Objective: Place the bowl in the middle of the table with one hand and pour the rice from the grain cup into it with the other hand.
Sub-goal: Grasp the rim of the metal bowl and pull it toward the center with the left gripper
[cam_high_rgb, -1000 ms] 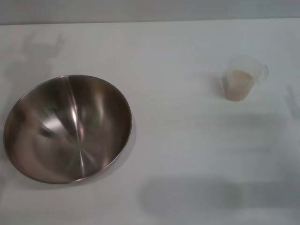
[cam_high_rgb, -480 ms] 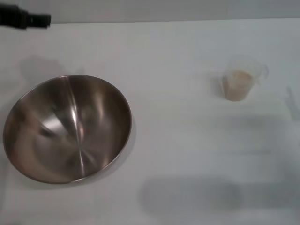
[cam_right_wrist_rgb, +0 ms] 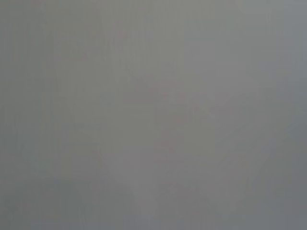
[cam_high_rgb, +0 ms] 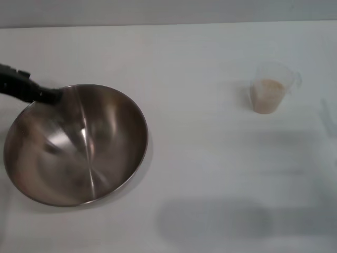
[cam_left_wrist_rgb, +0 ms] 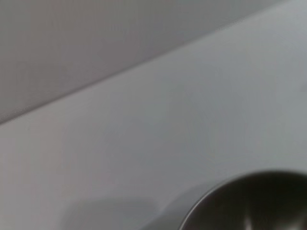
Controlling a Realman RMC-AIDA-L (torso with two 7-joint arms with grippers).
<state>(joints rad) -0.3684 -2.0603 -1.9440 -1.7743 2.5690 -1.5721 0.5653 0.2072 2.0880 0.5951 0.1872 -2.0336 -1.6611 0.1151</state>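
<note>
The steel bowl sits on the left side of the white table; part of its rim and dark inside also shows in the left wrist view. My left gripper reaches in from the left edge as a dark shape, its tip at the bowl's far left rim. The clear grain cup stands upright at the far right, about half full of beige rice, handle to the right. My right gripper is out of view; the right wrist view is plain grey.
The table's far edge meets a grey wall. Soft shadows lie on the tabletop at the front right.
My left gripper came into view at the far left corner and has moved down and nearer, now at the bowl's far left rim. The bowl and cup have not moved.
</note>
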